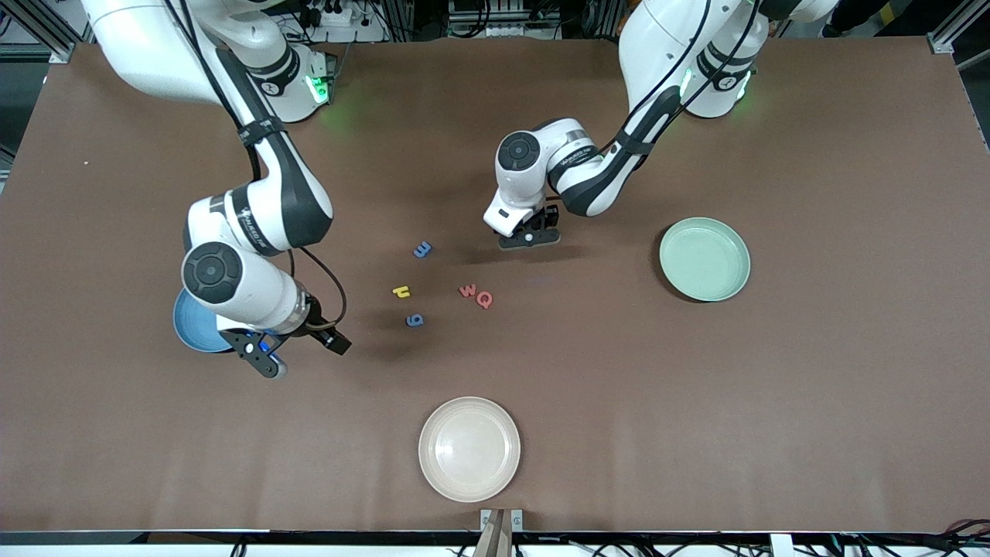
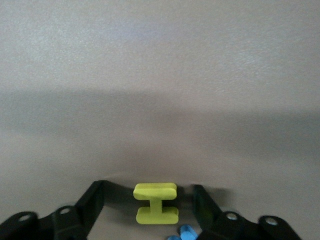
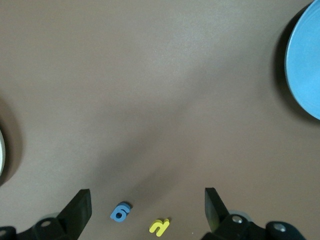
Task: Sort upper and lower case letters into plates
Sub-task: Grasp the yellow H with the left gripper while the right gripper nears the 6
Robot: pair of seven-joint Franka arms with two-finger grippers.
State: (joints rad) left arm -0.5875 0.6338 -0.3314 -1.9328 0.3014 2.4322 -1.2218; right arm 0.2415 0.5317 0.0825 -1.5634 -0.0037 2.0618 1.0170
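Observation:
My left gripper is down at the table's middle. In the left wrist view it stands open around a yellow-green letter I, with a gap on each side. Loose letters lie nearer the front camera: a blue m, a yellow h, a blue g, a red W and a red Q. My right gripper hangs open and empty beside the sky-blue plate, which its arm partly hides. The mint-green plate is empty at the left arm's end.
A cream-white plate sits near the table's front edge. The right wrist view looks down on the blue g and yellow h, with the blue plate at one edge.

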